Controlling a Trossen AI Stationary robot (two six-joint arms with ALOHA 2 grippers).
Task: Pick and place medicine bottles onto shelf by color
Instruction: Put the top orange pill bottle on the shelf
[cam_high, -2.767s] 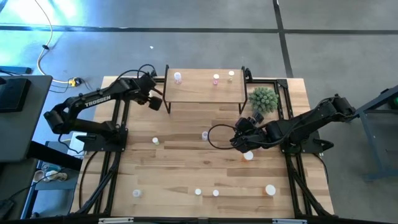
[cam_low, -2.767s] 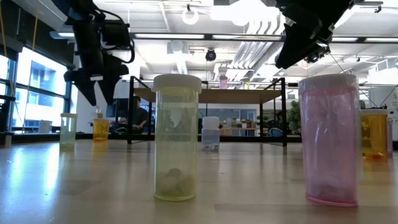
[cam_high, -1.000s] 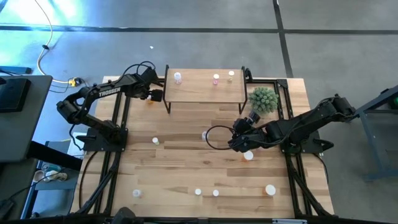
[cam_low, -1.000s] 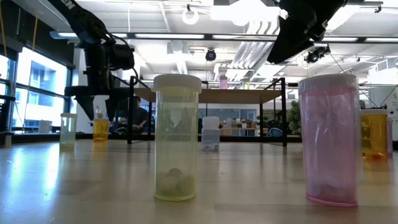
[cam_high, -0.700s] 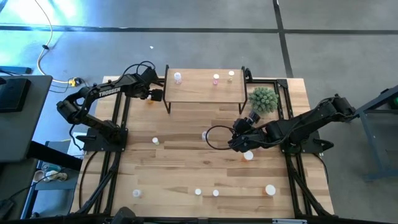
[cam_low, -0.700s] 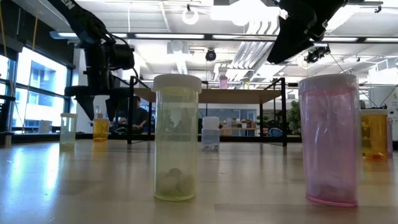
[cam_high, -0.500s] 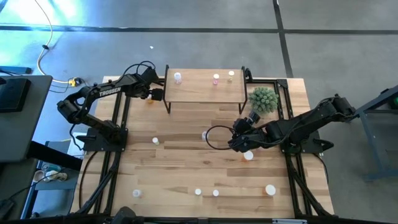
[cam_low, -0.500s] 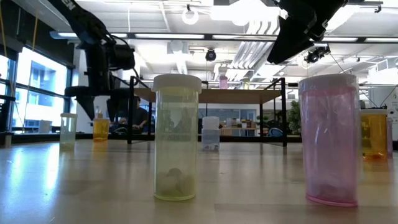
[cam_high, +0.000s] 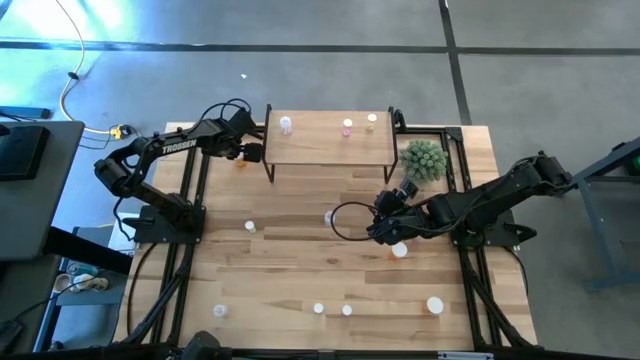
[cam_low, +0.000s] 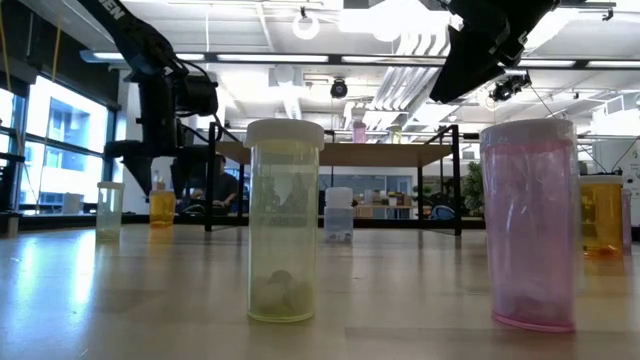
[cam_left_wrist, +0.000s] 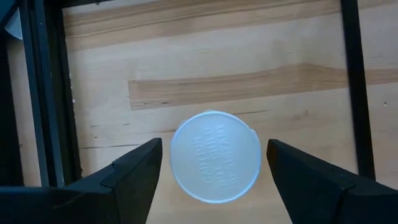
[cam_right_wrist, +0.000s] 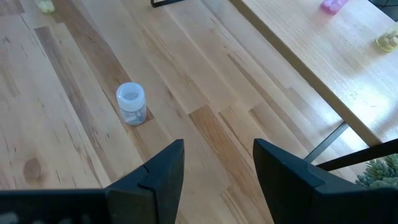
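One orange bottle (cam_left_wrist: 216, 156) sits centred below the left gripper (cam_left_wrist: 214, 163), jaws spread wide either side of its cap: descend straight, then close evenly.

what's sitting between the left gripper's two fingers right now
In the left wrist view, a bottle's white round cap sits between the open left gripper fingers, with bare wood showing on either side; neither finger touches it.
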